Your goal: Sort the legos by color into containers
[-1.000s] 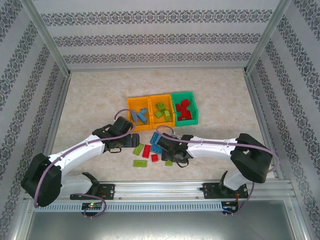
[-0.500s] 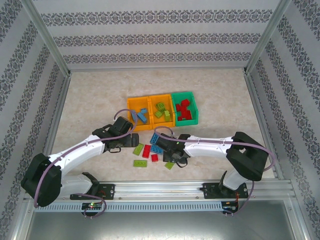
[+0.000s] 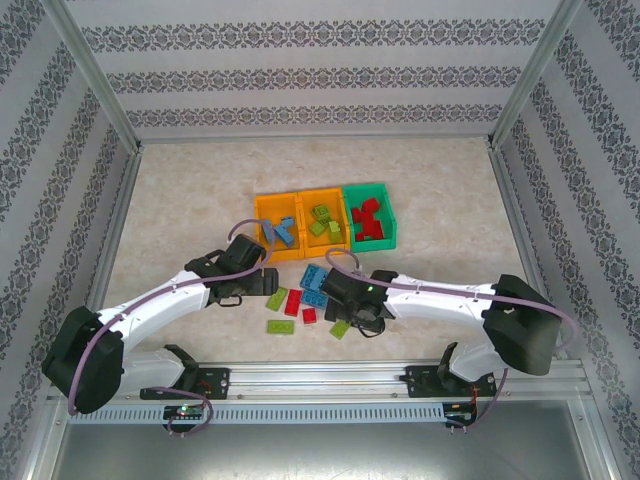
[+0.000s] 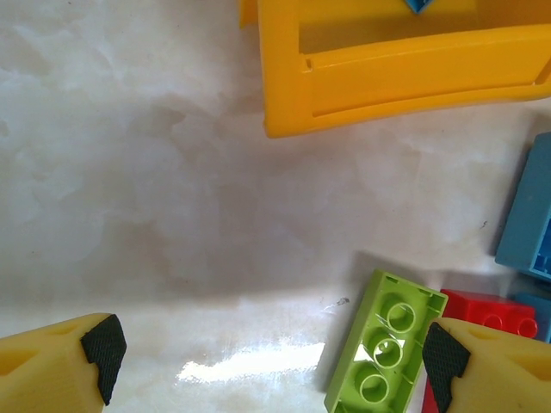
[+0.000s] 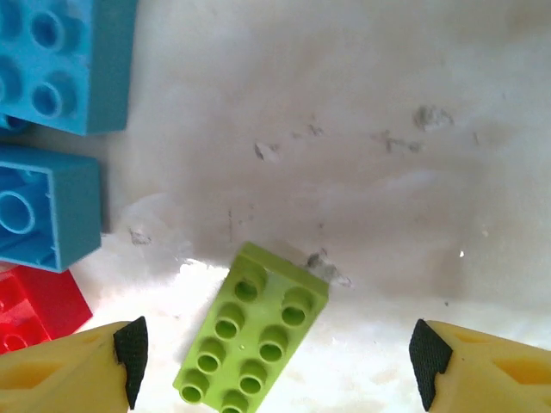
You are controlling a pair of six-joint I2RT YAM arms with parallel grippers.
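Wider open than a second ago, my right jaws stand spread around a lime lego (image 5: 250, 340) lying flat near the worktop's (image 5: 387, 129) front edge, not pinched. Left jaws are spread too. I judge the pick is not yet made.

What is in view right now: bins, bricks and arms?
left bin: one, orange, holding blue bricks
middle bin: one, orange, holding lime bricks
right bin: one, green, holding red bricks
loose blue bricks: at least two, before the middle bin
loose red bricks: two, nearer the arms
loose lime bricks: at least three, around the reds
left pincer: yellow, open, beside a lime brick
right pincer: yellow, open, astride another lime brick
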